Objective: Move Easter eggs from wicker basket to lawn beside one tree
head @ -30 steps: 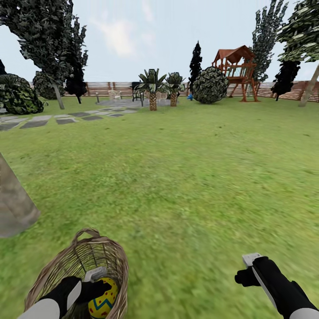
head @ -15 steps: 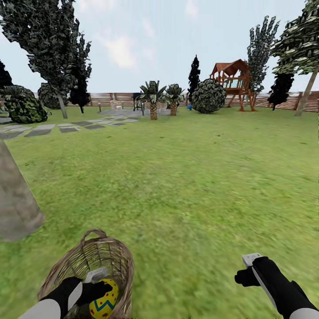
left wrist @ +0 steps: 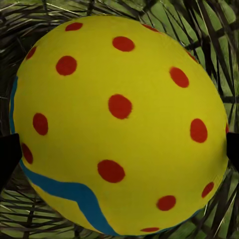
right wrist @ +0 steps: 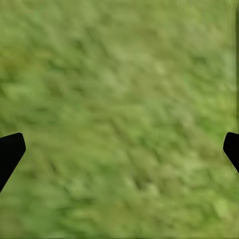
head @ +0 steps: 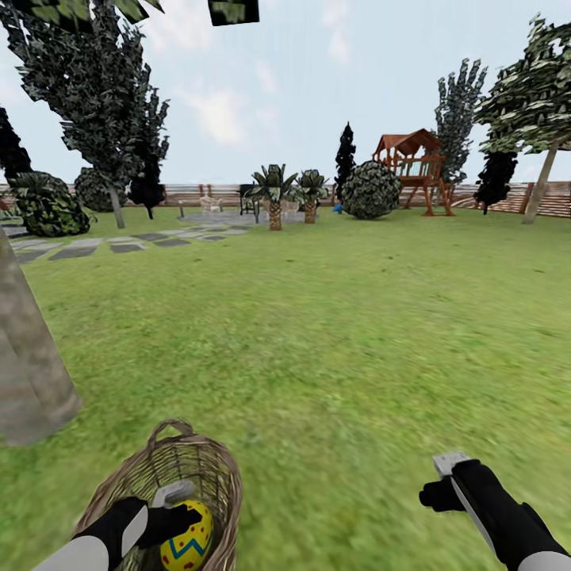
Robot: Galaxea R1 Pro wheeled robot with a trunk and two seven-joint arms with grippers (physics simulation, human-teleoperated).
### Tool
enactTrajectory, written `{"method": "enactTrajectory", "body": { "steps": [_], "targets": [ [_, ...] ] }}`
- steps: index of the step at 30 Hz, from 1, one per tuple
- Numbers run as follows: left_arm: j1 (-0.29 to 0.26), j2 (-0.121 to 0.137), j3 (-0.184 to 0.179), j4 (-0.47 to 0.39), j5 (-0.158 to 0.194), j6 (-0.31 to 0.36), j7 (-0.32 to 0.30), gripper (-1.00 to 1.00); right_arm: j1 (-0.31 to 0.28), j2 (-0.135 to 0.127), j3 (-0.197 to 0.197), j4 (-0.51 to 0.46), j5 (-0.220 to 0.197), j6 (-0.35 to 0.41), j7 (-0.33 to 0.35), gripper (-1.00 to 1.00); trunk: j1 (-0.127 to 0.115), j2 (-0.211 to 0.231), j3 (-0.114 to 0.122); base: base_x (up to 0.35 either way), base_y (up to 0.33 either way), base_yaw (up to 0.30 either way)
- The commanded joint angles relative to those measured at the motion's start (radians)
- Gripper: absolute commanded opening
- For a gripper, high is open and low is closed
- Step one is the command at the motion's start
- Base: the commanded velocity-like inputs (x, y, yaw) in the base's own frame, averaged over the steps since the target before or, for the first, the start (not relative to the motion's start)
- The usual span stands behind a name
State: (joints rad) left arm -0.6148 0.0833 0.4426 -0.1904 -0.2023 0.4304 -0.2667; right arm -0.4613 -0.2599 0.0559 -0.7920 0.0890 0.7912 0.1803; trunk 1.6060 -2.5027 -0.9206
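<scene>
The wicker basket (head: 208, 464) stands on the lawn (head: 341, 317) at the bottom left of the head view. My left gripper (head: 179, 514) reaches down inside it and is shut on a yellow Easter egg (head: 187, 539) with red dots and a blue zigzag. In the left wrist view this egg (left wrist: 119, 119) spans the gap between the two black fingertips (left wrist: 9, 157), with wicker behind it. Any other eggs are hidden. A thick grey-brown tree trunk (head: 28, 373) rises just left of the basket. My right gripper (head: 444, 481) hangs open over bare grass (right wrist: 119, 99).
Stepping stones (head: 127, 242) run across the far left. Short palms (head: 274, 194), a round bush (head: 371, 190), a wooden playset (head: 412, 166) and a fence (head: 547, 198) line the back. Another leafy tree (head: 543, 182) leans at far right. Dark narrow trees (head: 103, 119) stand back left.
The whole picture has shifted downward, so the camera has moved. The egg stays with my left gripper while the basket drifts slightly right and down around it. The right gripper is unchanged.
</scene>
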Motion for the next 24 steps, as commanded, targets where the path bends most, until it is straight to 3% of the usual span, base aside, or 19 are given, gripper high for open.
{"method": "enactTrajectory", "body": {
  "steps": [1,13,24],
  "targets": [
    [0.0,0.0,0.008,-0.002,-0.011,0.005,-0.007,-1.0,0.0,-0.001,0.003,-0.002,0.009,0.002,0.007,1.0,-0.001,0.0,0.003,0.0,0.0,0.0],
    [0.0,-0.002,0.008,0.003,-0.012,0.005,-0.008,-1.0,0.0,-0.001,0.003,-0.001,0.009,0.002,0.005,1.0,-0.006,0.003,0.049,0.0,0.0,0.0],
    [0.0,-0.008,0.01,0.023,-0.011,-0.001,-0.008,-1.0,0.0,-0.003,0.002,0.043,0.009,0.002,0.006,1.0,-0.048,0.08,0.084,0.0,0.0,0.0]
  ]
}}
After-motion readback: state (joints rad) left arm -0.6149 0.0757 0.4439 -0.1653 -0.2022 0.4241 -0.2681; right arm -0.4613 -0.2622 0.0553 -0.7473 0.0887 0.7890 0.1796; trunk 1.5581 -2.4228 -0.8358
